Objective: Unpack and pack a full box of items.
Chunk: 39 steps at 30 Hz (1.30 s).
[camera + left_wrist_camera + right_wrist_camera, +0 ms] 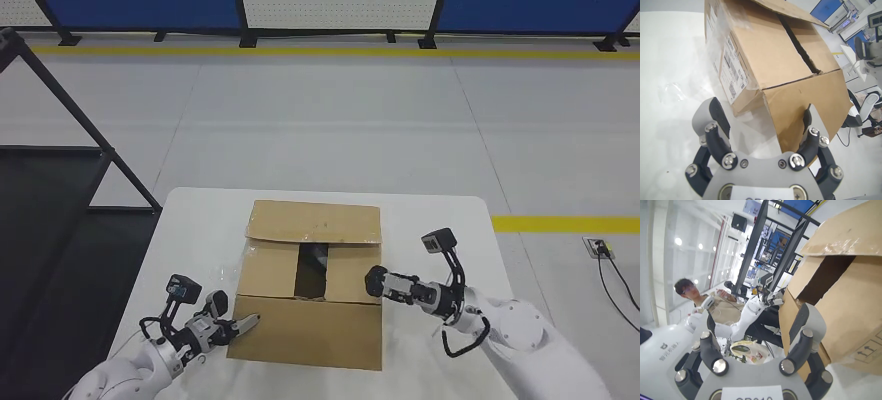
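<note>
The box (330, 290) sits mid-desk (200, 230), its top gap running near to far; the left jaws, apart, bracket the near flap's (305, 335) left edge; the right jaws, also apart, sit just beside the box's right side.

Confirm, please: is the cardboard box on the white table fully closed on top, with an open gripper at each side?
No: the cardboard box has a gap between its flaps, per the top view. It is on the white table, left gripper and right gripper open beside it.
</note>
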Each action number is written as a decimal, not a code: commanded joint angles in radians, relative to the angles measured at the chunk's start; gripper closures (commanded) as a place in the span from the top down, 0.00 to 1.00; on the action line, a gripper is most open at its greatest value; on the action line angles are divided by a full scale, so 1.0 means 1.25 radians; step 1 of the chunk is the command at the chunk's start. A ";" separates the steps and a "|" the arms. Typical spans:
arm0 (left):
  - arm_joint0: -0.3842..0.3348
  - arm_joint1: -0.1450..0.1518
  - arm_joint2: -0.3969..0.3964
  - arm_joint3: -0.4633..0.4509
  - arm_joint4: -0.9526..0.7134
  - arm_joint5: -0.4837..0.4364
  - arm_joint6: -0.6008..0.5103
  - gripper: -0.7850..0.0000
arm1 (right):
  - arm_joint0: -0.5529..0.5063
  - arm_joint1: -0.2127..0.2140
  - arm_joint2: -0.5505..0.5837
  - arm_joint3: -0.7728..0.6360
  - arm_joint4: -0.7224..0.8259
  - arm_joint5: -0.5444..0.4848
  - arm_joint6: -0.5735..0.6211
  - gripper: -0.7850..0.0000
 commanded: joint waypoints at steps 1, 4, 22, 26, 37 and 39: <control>0.000 0.001 0.000 0.000 -0.001 -0.003 -0.003 1.00 | 0.000 0.000 0.000 0.000 -0.001 -0.005 0.002 1.00; 0.000 0.001 0.000 0.000 -0.001 -0.003 -0.003 1.00 | 0.000 0.000 0.000 0.000 -0.001 -0.005 0.002 1.00; 0.016 0.002 0.001 -0.009 0.008 0.008 0.028 1.00 | 0.090 -0.040 -0.054 0.072 -0.014 0.221 -0.123 1.00; 0.016 0.002 0.001 -0.009 0.008 0.008 0.028 1.00 | 0.105 -0.054 -0.066 0.092 -0.015 0.235 -0.160 1.00; 0.016 0.002 0.001 -0.009 0.008 0.008 0.028 1.00 | 0.164 -0.103 -0.094 0.130 -0.015 0.188 -0.319 1.00; 0.016 0.002 0.001 -0.009 0.008 0.008 0.028 1.00 | 0.183 -0.115 -0.096 0.136 0.043 0.176 -0.301 1.00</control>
